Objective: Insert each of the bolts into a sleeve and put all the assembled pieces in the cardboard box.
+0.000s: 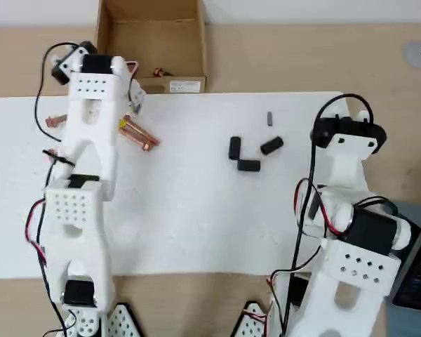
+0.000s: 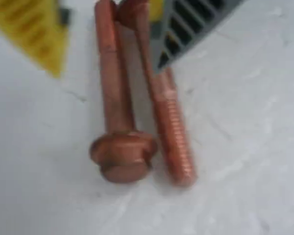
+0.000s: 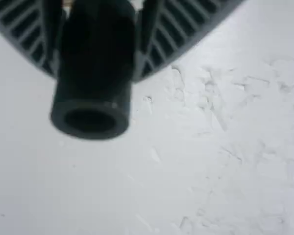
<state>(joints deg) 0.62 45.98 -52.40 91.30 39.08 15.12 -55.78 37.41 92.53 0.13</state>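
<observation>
Two copper bolts [image 2: 118, 147] [image 2: 169, 127] lie side by side on the white mat [image 1: 196, 210]. My left gripper [image 2: 108, 63] is open just over them, its yellow finger [image 2: 36, 34] on one side and its grey finger [image 2: 186, 27] over the second bolt. From above, that pair of bolts [image 1: 139, 135] lies by the left gripper [image 1: 128, 118]. My right gripper [image 3: 95, 54] is shut on a black sleeve [image 3: 92, 93], held just above the mat with its bore facing the camera. Three more sleeves [image 1: 234, 147] [image 1: 271, 146] [image 1: 248, 166] lie mid-mat.
The cardboard box [image 1: 112, 42] stands open at the back left with one bolt [image 1: 158, 72] inside. Other bolts [image 1: 55, 121] [image 1: 50, 152] lie left of the left arm. A small grey piece [image 1: 269, 119] sits behind the sleeves. A dark device [image 1: 417, 274] is at the right edge.
</observation>
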